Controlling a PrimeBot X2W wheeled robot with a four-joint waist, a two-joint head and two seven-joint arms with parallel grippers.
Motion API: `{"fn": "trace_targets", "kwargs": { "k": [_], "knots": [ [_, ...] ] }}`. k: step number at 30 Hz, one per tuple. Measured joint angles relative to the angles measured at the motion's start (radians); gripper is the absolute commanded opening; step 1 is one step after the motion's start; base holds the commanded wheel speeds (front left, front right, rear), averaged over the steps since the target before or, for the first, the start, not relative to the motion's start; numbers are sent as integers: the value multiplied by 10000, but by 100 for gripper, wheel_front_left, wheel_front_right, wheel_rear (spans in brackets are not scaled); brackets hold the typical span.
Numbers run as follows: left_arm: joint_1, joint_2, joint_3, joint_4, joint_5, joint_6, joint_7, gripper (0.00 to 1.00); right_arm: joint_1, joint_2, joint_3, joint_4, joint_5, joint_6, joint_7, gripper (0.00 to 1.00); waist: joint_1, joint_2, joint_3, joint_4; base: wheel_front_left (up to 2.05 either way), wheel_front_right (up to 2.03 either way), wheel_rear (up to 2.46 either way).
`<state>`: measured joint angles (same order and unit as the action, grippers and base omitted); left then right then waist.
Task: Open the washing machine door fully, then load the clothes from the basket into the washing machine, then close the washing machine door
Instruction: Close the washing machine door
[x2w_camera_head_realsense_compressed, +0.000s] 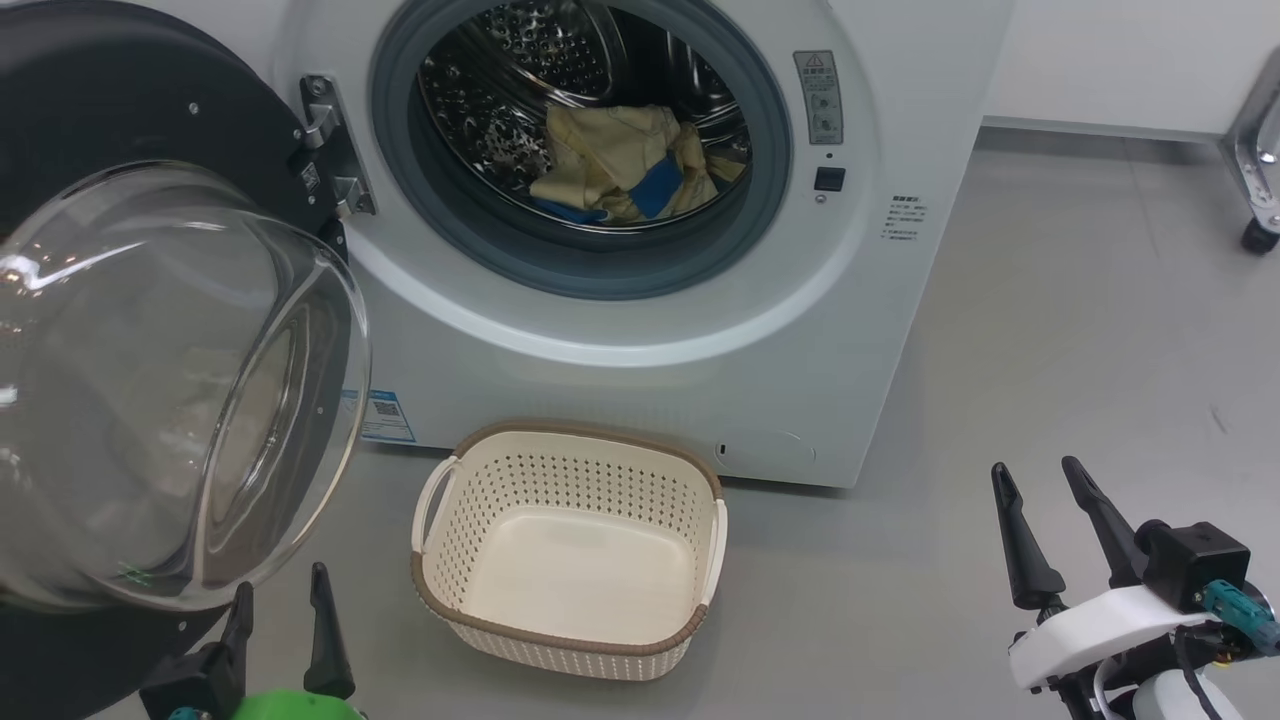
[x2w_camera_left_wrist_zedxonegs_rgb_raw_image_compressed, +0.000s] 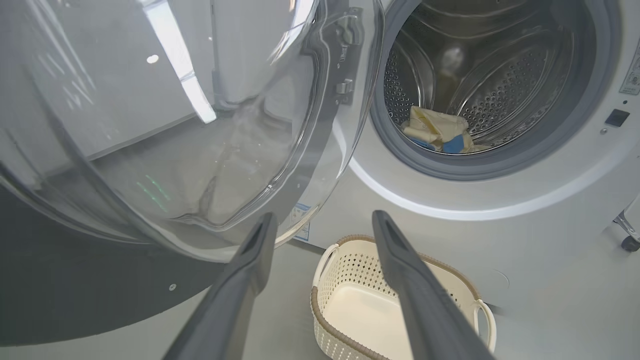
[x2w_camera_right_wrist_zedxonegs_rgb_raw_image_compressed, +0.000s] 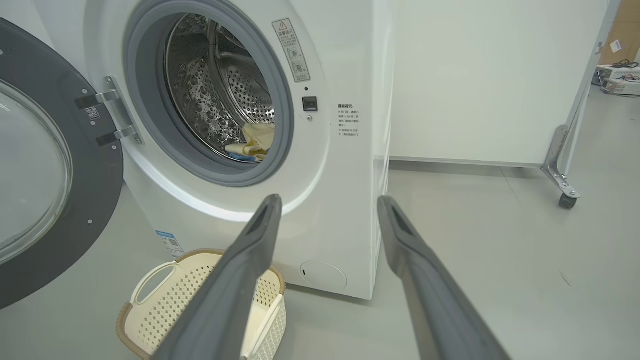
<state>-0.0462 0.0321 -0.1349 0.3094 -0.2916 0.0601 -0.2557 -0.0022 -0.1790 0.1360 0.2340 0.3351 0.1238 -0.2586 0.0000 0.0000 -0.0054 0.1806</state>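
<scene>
Cream clothes (x2w_camera_head_realsense_compressed: 620, 160) in washing machine (x2w_camera_head_realsense_compressed: 640, 370), door (x2w_camera_head_realsense_compressed: 100, 100) wide open, basket (x2w_camera_head_realsense_compressed: 560, 480) in front.

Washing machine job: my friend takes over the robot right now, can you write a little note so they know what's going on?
Grippers: the left gripper is open and holds nothing, just below the glass of the washing machine door. The right gripper is open and holds nothing, above the floor to the right of the basket.
Things: the door is swung wide open. The clothes lie in the drum. The basket is empty, in front of the washing machine.
Done: door opened, clothes loaded.
Left: close the door.
</scene>
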Motion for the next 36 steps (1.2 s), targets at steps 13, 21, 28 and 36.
{"fn": "trace_targets", "kwargs": {
  "k": [13,21,28,36],
  "knots": [
    [141,6,81,-104,0,15,0,100,-1,-8,88,-13,-23,0,0,100,0,0,-73,876,0,0,0],
    [201,4,144,-182,0,46,0,100,-2,-19,221,-12,-94,0,0,100,0,0,-60,1145,0,0,0],
    [298,10,255,-272,0,56,0,100,-2,-19,316,0,-96,0,0,100,0,0,-54,1240,0,0,0],
    [351,10,309,-355,0,58,0,100,-2,-23,382,12,-96,0,0,100,0,0,-62,1287,0,0,0]
  ]
}}
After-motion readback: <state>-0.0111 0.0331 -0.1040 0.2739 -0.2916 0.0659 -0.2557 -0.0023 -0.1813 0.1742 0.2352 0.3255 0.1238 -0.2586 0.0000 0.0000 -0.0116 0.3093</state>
